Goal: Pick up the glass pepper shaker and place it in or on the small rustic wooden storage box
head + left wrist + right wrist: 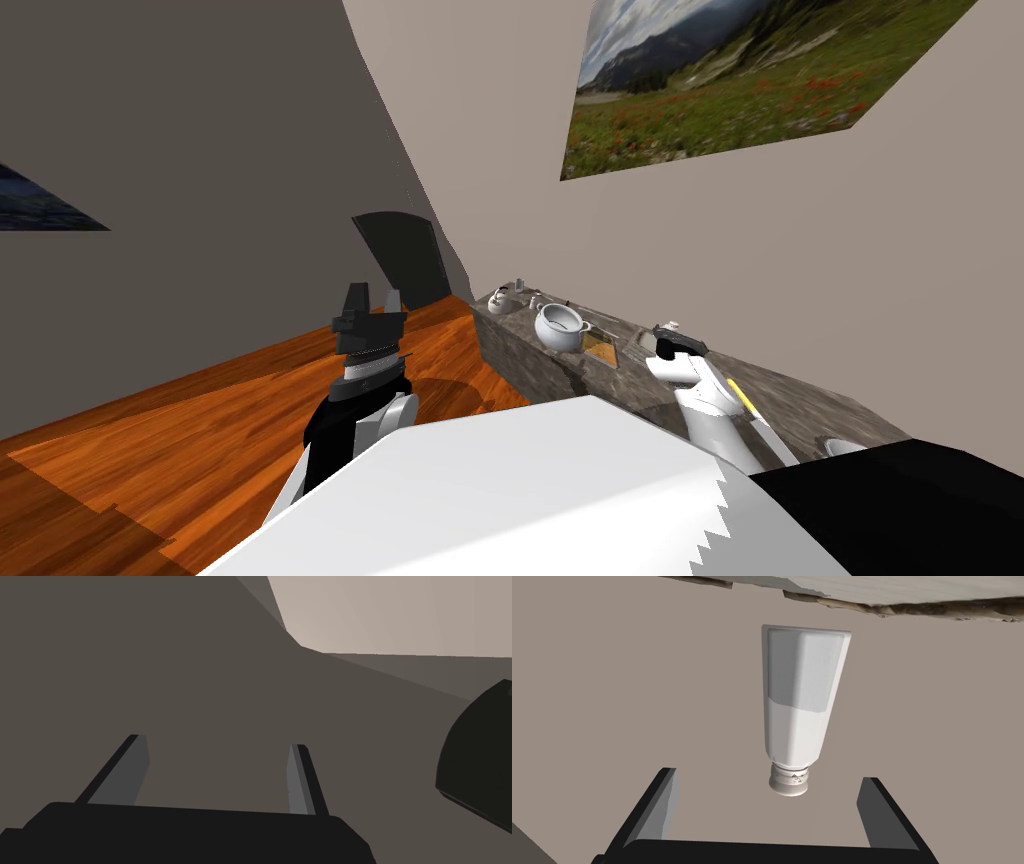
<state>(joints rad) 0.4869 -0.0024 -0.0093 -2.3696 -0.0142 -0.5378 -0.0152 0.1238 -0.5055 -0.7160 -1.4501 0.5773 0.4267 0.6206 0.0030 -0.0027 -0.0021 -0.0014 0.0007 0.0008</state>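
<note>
Pepper shaker (799, 706), white with a greyer half toward its base, sits dead ahead of our right pincer (768, 776), at twelve o'clock along the fingers. Its round ribbed cap is turned toward us and reaches just past the fingertips. Neither finger touches it: the pincer stands open, one blade well out on each side of the cap. The shaker's flat base points toward the rough stone edge of the desk (892, 588). From the wrist view we cannot tell whether the base touches the desk. Plain beige wall lies behind the shaker.

From the head we see that pincer over the long grey stone desk that runs along the wall. It is at three o'clock of the small box (600, 347), near it but apart. The box is open on top and brown inside. A white pot (560, 326) with side handles stands just beside the box at ten o'clock. Farther along the same line is a small white kettle-like thing (500, 298), with a few tiny pieces too small to name.

At five o'clock of the right pincer a thin yellow stick (741, 395) shows by our forearm, and a white bowl (838, 446) lies beyond it.

Our left pincer (373, 297) is raised over the wooden floor (230, 420), at nine o'clock of the desk's end and well apart from it. Its fingers are parted with nothing between them.
</note>
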